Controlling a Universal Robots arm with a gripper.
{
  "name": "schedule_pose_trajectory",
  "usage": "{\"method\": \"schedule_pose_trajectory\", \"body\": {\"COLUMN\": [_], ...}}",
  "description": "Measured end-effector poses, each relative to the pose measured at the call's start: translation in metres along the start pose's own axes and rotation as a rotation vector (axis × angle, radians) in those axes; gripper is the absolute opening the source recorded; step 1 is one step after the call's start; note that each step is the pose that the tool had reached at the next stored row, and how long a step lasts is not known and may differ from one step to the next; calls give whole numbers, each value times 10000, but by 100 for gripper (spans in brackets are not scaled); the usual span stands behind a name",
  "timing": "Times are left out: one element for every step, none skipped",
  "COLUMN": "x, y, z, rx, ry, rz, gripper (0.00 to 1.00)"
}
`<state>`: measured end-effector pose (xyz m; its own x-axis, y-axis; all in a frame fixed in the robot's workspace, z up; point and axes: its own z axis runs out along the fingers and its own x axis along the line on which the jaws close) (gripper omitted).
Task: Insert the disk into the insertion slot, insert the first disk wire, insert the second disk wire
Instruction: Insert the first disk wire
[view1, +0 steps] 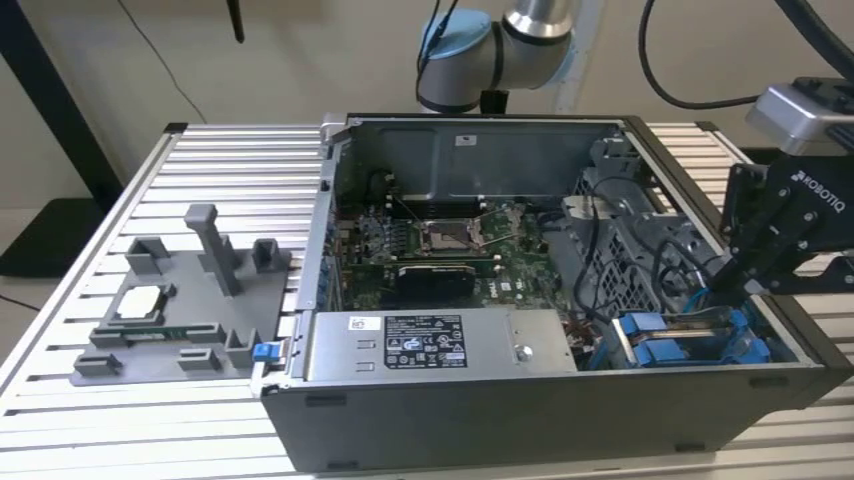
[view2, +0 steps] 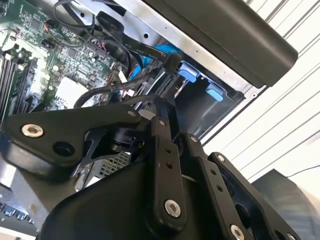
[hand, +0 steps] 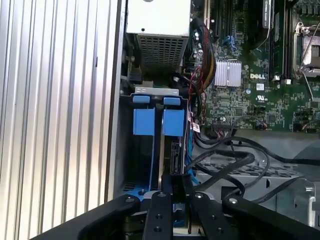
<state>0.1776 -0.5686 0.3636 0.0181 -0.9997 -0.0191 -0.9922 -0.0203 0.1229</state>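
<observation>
My black gripper (view1: 731, 285) reaches down into the case at the exterior view's right, over the insertion slot (view1: 687, 345). In the first wrist view the grey slot (hand: 116, 150) holds two blue carrier frames (hand: 173, 122) side by side. The dark edge of the disk (hand: 173, 155) runs along one of them, inside the slot. The gripper (hand: 173, 189) is shut on the black connector of a disk wire (view2: 170, 64) right at the disk's end. The rest of that wire (view2: 107, 91) loops back over the perforated cage beside the motherboard.
A silver labelled power-supply box (view1: 427, 345) lies along the case's front wall, beside the slot. Loose black cables (hand: 235, 160) cross the perforated cage (view1: 627, 265). The motherboard (view1: 441, 245) fills the case's middle. A grey fixture (view1: 187, 310) with parts sits on the slatted table (view1: 80, 250).
</observation>
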Motion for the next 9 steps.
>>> {"method": "schedule_pose_trajectory", "body": {"x": [0,1,1,1,1,2,2,2,2], "y": [-4,-10,-17,-26,-36,-45,-51,-57,-61], "z": [10,20,29,39,49,58,67,76,86], "rx": [-23,-46,-69,-91,-112,-135,-155,-180,-203], "ry": [-3,-7,-10,-14,-19,-22,-24,-28,-33], "rz": [27,54,71,84,97,112,130,156,180], "gripper": [0,0,0,0,0,0,0,0,0]}}
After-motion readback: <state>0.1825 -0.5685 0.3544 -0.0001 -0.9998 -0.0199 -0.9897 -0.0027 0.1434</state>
